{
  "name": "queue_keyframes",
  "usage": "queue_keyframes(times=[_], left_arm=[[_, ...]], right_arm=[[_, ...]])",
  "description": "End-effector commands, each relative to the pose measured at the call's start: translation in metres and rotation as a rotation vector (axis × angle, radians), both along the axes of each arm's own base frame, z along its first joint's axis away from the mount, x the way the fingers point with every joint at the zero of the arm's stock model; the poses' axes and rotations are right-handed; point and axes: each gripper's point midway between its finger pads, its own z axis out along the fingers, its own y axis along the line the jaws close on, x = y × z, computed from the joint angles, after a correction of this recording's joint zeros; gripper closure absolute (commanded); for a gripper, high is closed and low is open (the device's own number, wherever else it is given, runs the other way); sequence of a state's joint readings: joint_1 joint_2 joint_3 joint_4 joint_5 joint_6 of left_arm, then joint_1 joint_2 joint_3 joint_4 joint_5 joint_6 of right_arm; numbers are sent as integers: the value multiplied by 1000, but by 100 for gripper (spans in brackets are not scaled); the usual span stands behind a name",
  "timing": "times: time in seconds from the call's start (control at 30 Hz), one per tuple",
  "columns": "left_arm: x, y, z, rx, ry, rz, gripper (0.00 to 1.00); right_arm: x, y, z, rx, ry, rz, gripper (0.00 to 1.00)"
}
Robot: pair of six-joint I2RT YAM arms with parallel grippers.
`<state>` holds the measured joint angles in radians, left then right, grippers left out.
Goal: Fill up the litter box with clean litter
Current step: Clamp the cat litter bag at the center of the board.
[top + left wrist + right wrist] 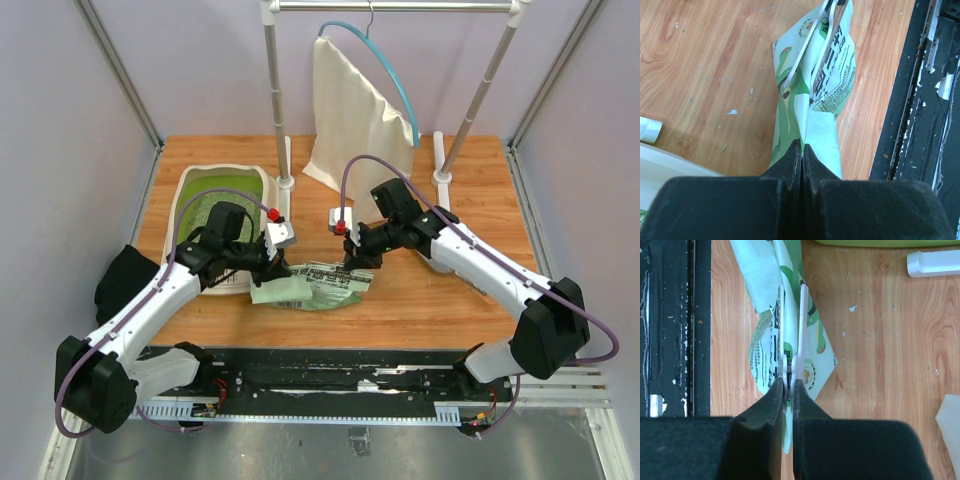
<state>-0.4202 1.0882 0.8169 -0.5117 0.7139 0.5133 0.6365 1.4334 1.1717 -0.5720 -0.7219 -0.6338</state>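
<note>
Take the wooden table [470, 290] as your reference: its top is plank-grained and flecked with small pale scraps. Beyond its far edge and on both sides you have plain lilac walls [60, 150]. On its far half stands a metal garment rack [275, 90], with a cream cloth [350, 120] hung from it on a blue hanger [393, 72]. Along the table's near edge runs a black strip [300, 372], then grey sheet metal [300, 450]. The lighting is even.

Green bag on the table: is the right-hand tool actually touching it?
Touching. The right wrist view shows the right tool slightly open, with the green bag between its two long, pale blades.
</note>
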Motion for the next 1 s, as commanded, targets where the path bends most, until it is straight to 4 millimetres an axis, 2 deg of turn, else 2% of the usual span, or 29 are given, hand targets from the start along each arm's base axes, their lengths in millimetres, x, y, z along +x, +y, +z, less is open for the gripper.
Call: queue_keyframes(times=[0.0,0.07,0.13,0.23,0.43,0.57,0.77,0.97], left_arm=[[10,-12,32,-82,-97,-42,99],[9,-12,32,-84,-96,-43,99],[9,-12,33,-87,-95,-45,99],[8,-13,33,-92,-89,-45,99],[5,-17,37,-122,-86,-56,99],[5,-18,39,-134,-86,-57,100],[6,-17,37,-124,-87,-52,99],[6,-16,37,-117,-86,-51,99]], right_arm=[[-5,-13,-19,-99,40,-43,86],[2,-12,-14,-81,4,-81,70],[6,-11,-4,-44,-33,-107,60],[11,-11,11,13,-91,-152,53],[4,-13,25,88,-99,-159,51],[-6,-4,23,131,-44,-115,49],[-10,6,18,163,-19,-83,46],[-7,0,11,128,-31,-103,64]])
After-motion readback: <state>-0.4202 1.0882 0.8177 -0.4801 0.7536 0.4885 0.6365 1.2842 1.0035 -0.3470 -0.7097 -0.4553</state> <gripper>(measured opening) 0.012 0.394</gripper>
